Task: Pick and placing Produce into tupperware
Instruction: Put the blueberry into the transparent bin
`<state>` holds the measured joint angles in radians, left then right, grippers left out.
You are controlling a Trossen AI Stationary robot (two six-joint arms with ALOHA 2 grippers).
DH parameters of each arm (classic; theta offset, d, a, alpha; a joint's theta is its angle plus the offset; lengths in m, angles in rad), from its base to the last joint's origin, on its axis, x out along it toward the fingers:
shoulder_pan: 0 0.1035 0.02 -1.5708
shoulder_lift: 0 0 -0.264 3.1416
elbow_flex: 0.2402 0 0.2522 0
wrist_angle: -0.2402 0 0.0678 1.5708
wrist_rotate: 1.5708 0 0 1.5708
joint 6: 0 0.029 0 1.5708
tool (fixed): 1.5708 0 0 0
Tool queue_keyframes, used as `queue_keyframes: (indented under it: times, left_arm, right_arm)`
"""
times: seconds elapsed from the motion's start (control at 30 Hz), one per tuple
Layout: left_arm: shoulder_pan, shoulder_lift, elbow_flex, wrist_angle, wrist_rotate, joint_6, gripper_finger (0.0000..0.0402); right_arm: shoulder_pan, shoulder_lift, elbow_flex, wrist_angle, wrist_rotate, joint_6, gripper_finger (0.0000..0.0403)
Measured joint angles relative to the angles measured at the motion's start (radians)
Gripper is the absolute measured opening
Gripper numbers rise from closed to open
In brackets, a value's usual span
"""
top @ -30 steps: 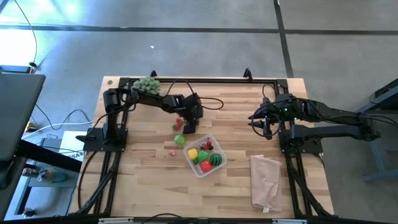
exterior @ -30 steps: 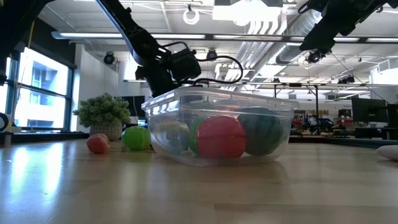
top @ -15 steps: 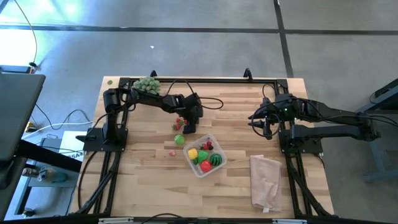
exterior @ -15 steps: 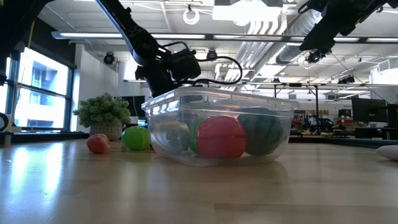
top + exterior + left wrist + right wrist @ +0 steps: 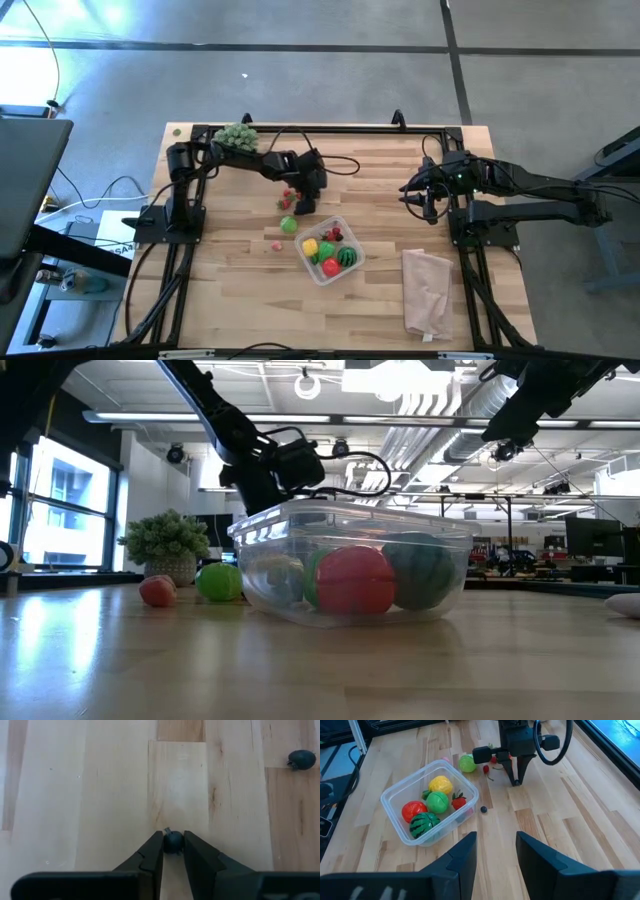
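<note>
Berry [image 5: 173,841], small and dark, sits pinched between the left hand's [image 5: 173,851] narrowed fingers on the bench [image 5: 100,795]; right hand [image 5: 495,851] hovers apart, fingers parted.

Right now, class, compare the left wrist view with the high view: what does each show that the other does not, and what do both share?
Only the left wrist view shows the left hand pinching a small dark berry between its fingers, with a second dark berry lying apart.

Only the high view shows the tupperware holding yellow, green, red and striped produce, a green ball outside it, the pinkish bag, and the right hand waiting at the table's right side.

Both show the wooden table and the left arm's hand.
</note>
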<state>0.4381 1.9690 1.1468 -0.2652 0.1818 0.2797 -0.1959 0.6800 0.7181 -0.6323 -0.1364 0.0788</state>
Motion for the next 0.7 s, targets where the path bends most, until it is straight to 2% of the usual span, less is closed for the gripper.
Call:
queue_keyframes:
  times: [0.3, 0.5, 0.7]
  left_arm:
    - [-0.001, 0.002, 0.145, -0.191, 0.101, 0.0, 0.0047]
    - [-0.001, 0.0, 0.252, -0.331, 0.201, 0.0, 0.0054]
    - [-0.045, -0.001, 0.352, -0.426, 0.255, 0.045, 0.0052]
  right_arm:
    - [0.0, 0.0, 0.0, 0.0, 0.0, 0.0, 0.0129]
    - [0.0, 0.0, 0.0, 0.0, 0.0, 0.0, 0.0129]
    - [0.0, 0.0, 0.0, 0.0, 0.0, 0.0, 0.0129]
